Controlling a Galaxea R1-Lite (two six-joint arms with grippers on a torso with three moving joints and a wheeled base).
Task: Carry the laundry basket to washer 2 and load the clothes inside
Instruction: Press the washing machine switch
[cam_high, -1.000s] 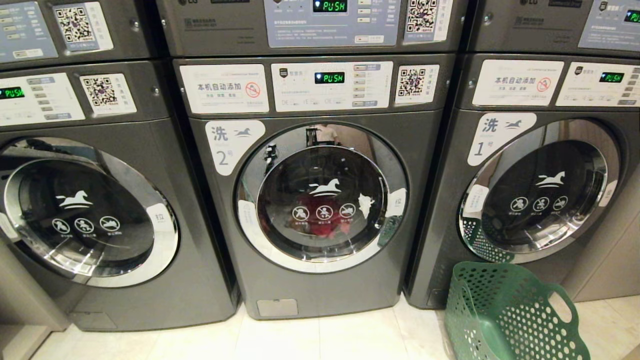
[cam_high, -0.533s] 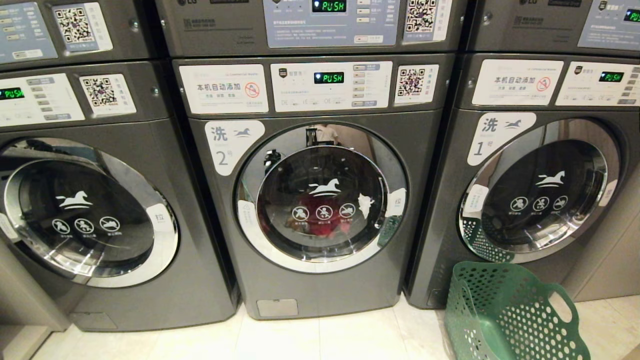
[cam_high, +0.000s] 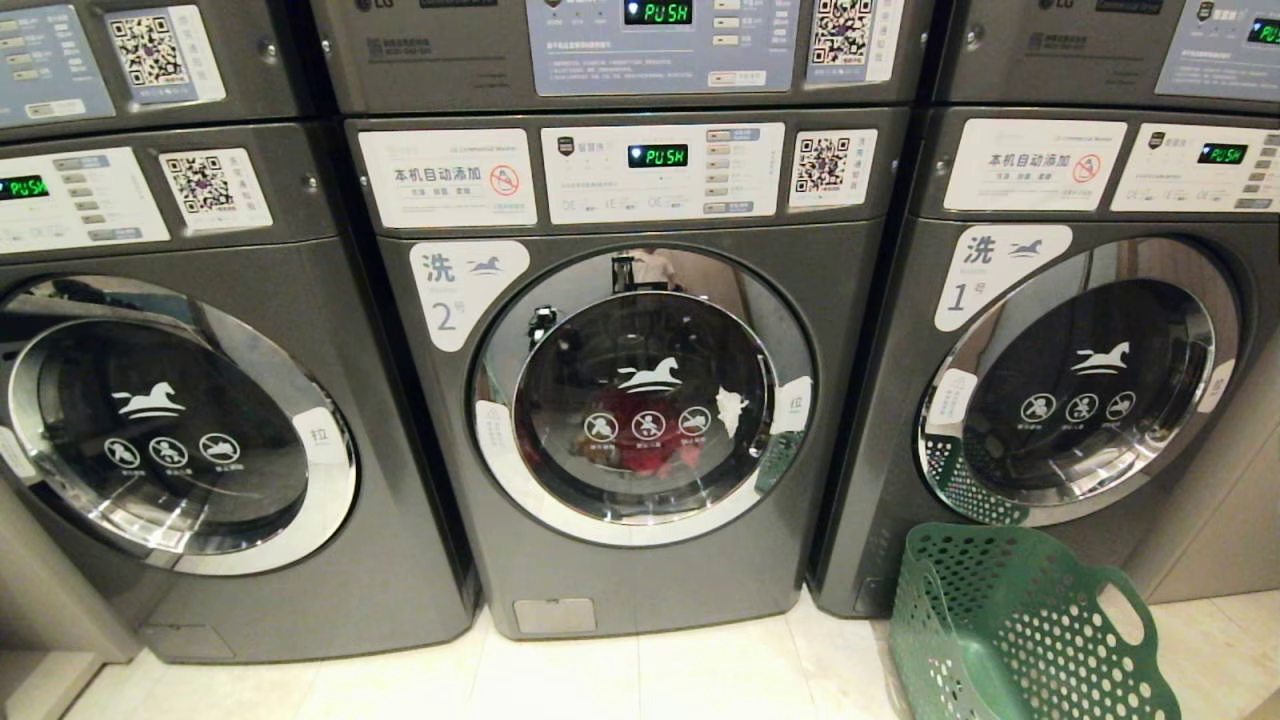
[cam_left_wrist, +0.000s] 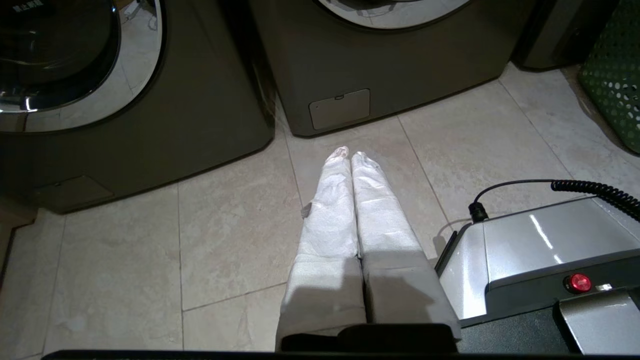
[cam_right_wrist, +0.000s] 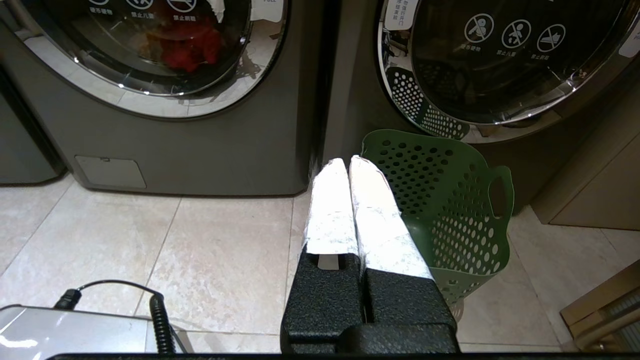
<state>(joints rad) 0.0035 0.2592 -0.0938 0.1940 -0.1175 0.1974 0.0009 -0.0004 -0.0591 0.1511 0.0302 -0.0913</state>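
Washer 2, dark grey with a "2" label, stands in the middle with its round glass door shut. The clothes show red behind the glass and again in the right wrist view. The green laundry basket sits on the floor in front of the washer to the right, and I see nothing in it. My right gripper is shut and empty, low over the floor beside the basket. My left gripper is shut and empty too, hanging above the tiles before washer 2. Neither arm appears in the head view.
Washer 1 stands at the right and an alike grey washer at the left, with more machines stacked above. My silver base and its coiled cable lie close under the arms. The floor is pale tile.
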